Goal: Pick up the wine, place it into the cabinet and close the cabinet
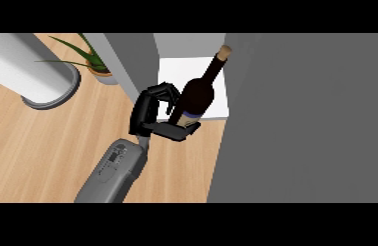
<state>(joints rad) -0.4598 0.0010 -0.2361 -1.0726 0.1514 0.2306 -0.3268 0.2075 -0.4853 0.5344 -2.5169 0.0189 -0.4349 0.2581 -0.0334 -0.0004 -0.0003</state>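
Head view, looking steeply down. Grasping the wine bottle (pixel 199 92) in the left hand (pixel 148 115), curling the fingers (pixel 164 90) round the dark lower body from the left and tucking the thumb (pixel 173 131) across beneath them near the base. Hiding part of the bottle's lower left side behind the black hand. Holding the bottle tilted, leaning the neck up and to the right and pointing the pale cork-coloured top toward the far right of the opening. Showing a bluish band low on the bottle, just above the thumb. Sitting at the mouth of the cabinet (pixel 181 70), overlapping the white inner floor, with the base at that floor's front edge; not being able to tell whether the base is touching the floor or hanging just above it. Standing between two grey panels: a narrow grey panel (pixel 133 60) on the left, just beside the fingers, and a broad grey panel (pixel 295 115) on the right, filling most of the view's right side and running just beside the bottle's neck and top. Reaching in from the lower edge with the grey forearm (pixel 114 170), angling up and to the right over the wooden worktop (pixel 52 150). Leaving well apart, on the left, a potted plant (pixel 94 62) with long green leaves near the narrow panel and a large pale cylinder (pixel 37 72) standing at the worktop's far left.
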